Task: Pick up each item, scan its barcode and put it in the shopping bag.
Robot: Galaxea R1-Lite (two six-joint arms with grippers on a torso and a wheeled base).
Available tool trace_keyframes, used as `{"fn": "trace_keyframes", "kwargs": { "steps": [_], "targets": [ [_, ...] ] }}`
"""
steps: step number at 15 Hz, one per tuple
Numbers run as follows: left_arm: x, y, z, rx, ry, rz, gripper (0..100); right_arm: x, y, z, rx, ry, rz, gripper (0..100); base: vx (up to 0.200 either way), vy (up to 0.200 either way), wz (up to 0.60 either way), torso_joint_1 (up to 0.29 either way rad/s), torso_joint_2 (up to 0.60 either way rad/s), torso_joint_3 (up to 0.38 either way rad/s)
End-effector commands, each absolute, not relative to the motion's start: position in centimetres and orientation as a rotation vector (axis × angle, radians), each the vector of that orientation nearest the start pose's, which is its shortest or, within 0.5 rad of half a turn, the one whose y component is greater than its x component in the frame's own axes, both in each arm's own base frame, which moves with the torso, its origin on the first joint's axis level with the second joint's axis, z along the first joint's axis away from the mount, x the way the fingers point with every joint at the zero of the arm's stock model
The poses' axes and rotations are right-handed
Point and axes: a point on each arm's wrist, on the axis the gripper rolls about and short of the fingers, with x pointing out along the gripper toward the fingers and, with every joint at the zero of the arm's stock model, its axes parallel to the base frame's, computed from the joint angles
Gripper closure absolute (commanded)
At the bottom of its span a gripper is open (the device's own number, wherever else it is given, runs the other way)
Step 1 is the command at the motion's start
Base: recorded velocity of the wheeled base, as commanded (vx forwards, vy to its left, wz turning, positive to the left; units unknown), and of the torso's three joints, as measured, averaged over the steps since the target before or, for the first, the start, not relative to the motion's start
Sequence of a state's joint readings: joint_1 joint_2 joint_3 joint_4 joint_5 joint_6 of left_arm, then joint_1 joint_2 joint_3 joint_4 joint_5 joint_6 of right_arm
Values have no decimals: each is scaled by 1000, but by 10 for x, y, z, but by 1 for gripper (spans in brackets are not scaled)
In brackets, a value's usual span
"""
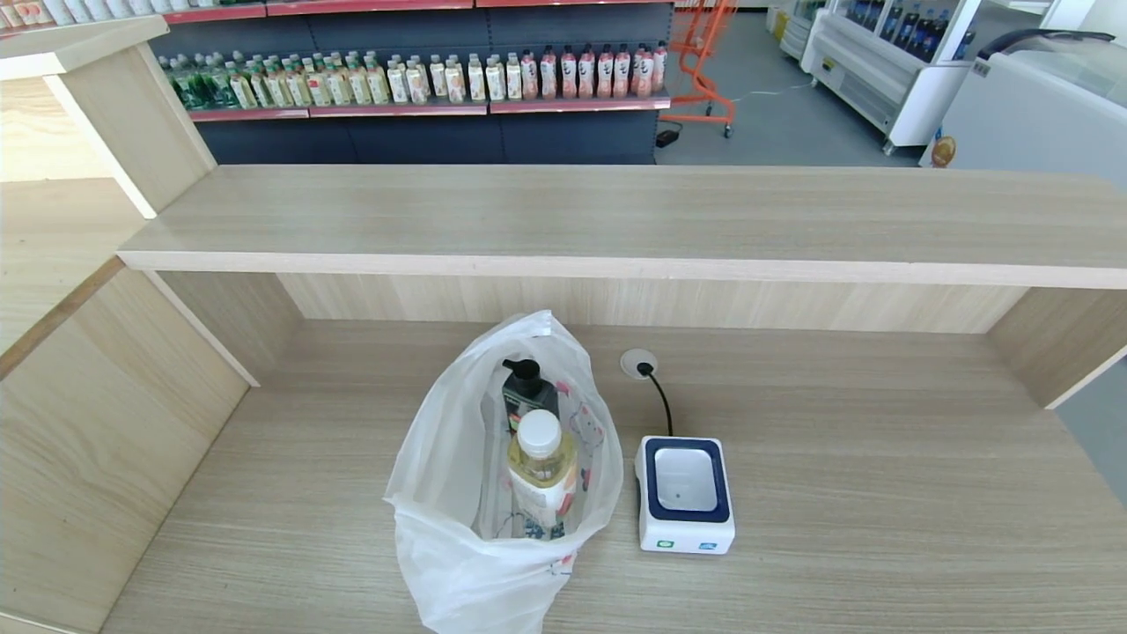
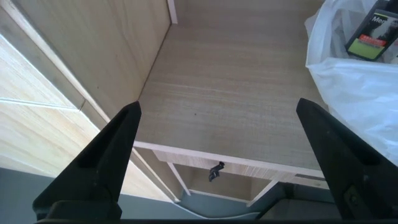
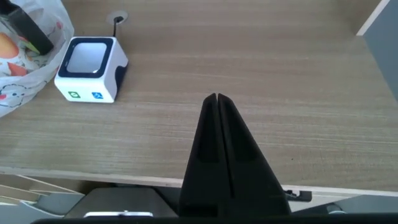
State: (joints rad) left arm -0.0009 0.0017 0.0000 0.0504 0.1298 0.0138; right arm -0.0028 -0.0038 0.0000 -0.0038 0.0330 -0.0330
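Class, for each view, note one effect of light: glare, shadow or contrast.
Head view: even light, faint shadows, pale glare on the scanner window. Left wrist view: the open left fingers are dark against the lit counter; the bag is bright. Right wrist view: the shut right fingers are dark, and the scanner window reflects light.

Wooden counter (image 1: 616, 211), bottle shelves (image 1: 423, 107), freezers (image 1: 1039, 106) behind.

Your left gripper (image 2: 219, 109) has its two dark fingers (image 2: 112, 155) spread wide apart, angled forward and down. Your right gripper (image 3: 216, 99) has its fingers (image 3: 211, 143) pressed flat together, the tips meeting in one narrow wedge, likewise angled forward and down.
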Motion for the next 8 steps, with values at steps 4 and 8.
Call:
{"fn": "trace_keyframes", "kwargs": {
  "steps": [4, 8],
  "targets": [
    [-23, 3, 70, 17, 53, 128, 0, -23, 1, 76, -35, -7, 31, 100, 0, 0, 0, 0, 0, 0],
    [-23, 3, 70, 17, 53, 128, 0, -23, 1, 76, -55, -7, 32, 100, 0, 0, 0, 0, 0, 0]
  ]
}}
